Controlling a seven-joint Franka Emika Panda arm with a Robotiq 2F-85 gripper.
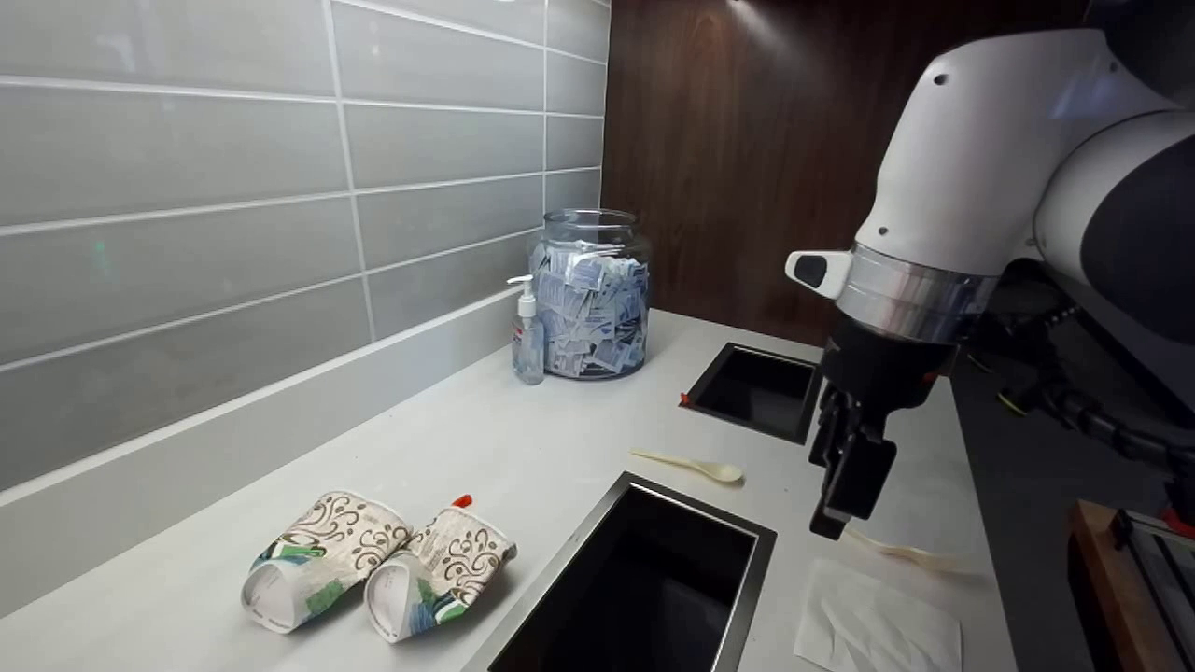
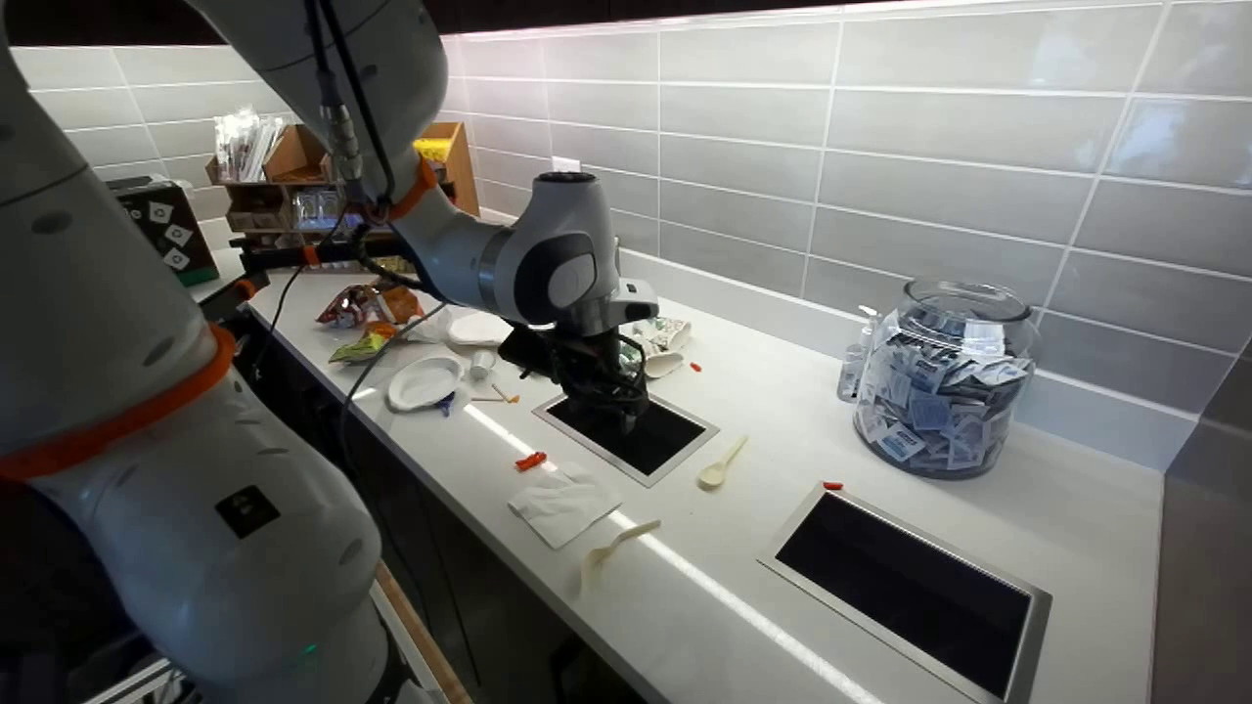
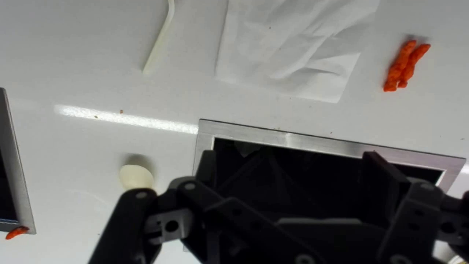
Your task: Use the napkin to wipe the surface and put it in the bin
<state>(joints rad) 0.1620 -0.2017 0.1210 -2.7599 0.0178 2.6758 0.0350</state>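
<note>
A white creased napkin (image 1: pixel 878 621) lies flat on the off-white countertop (image 1: pixel 439 439); it also shows in an exterior view (image 2: pixel 564 504) and at the top of the wrist view (image 3: pixel 289 47). Two dark openings with metal rims are set in the countertop. My gripper (image 3: pixel 289 165) is open, with nothing between its fingers, above the opening (image 3: pixel 285 138) beside the napkin; that opening (image 1: pixel 551 581) and gripper (image 2: pixel 626 416) show in both exterior views. The farther opening (image 2: pixel 861 614) is at left in the wrist view (image 3: pixel 16 183). I cannot tell which is the bin.
Two pale spoons (image 1: pixel 695 465) (image 1: pixel 906 553) lie on the countertop. Orange-red snack pieces (image 3: pixel 403 68) lie beside the napkin. A packet-filled glass jar (image 1: pixel 593 299) and pump bottle (image 1: pixel 529 341) stand by the wall. Two paper cups (image 1: pixel 327 560) (image 1: pixel 443 574) lie nearby. Small crumbs (image 3: pixel 121 111) dot the countertop.
</note>
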